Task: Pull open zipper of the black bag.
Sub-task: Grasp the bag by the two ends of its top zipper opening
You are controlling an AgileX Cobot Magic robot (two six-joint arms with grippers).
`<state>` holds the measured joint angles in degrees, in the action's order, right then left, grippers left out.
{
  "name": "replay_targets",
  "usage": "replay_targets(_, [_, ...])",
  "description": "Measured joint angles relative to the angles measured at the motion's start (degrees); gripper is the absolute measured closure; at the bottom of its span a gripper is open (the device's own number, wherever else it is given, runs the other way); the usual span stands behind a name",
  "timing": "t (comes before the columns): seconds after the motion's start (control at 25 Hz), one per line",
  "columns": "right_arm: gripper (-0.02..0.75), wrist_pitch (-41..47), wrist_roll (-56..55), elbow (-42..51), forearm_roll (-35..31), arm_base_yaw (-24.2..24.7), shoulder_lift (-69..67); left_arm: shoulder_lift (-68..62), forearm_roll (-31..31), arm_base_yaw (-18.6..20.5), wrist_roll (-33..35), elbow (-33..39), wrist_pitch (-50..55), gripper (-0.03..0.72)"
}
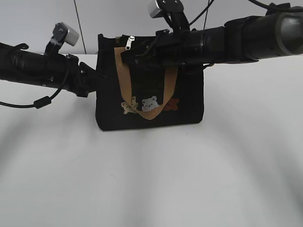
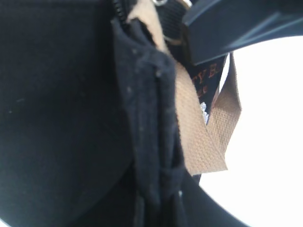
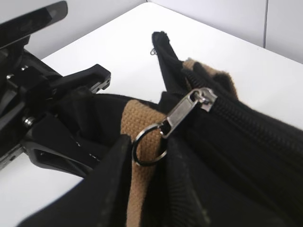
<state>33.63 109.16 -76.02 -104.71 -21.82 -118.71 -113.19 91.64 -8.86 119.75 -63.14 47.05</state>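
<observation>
The black bag (image 1: 184,99) stands upright on the white table, its bear print facing me. Its silver zipper (image 1: 129,42) sits at the left end of the top edge. In the right wrist view the zipper (image 3: 189,111) hangs its round ring down over a tan handle (image 3: 137,118). My right gripper (image 3: 148,142) has one fingertip on each side of that ring, touching it. My left gripper (image 2: 156,189) is shut on a fold of the bag's (image 2: 147,118) left side seam; in the exterior view this left gripper (image 1: 92,78) meets the bag's upper left edge.
The white table (image 1: 151,179) spreads wide in front of the bag, and a pale wall (image 1: 38,19) stands close behind. The front tan handle (image 1: 151,113) loops down over the bears. Both dark arms reach in at bag-top height from either side.
</observation>
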Motion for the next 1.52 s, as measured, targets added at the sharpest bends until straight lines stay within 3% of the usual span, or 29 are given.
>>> replay_targets(0.28, [0.567,-1.10,-2.07,-0.04,0.12,-0.07,0.51,0.00,0.00,0.00,0.00,0.00,0.06,0.642])
replay_targets(0.48, [0.666,-4.53,-4.18,-0.04,1.59,-0.32,1.73,0.00,0.17,0.00,0.00,0.00,0.06,0.643])
replay_targets(0.72, [0.753,-7.13,-10.64,-0.06,8.40,-0.32,2.03,0.00,-0.14,0.00,0.00,0.00,0.35,0.643])
replay_targets(1.24, [0.753,-8.50,-27.76,-0.11,29.36,0.05,7.34,0.00,-0.56,-0.05,0.00,0.00,1.14,0.643])
replay_targets(1.52, [0.753,-6.64,-32.50,-0.11,32.80,5.38,10.58,0.00,-0.50,-0.05,0.00,-0.06,1.39,0.643])
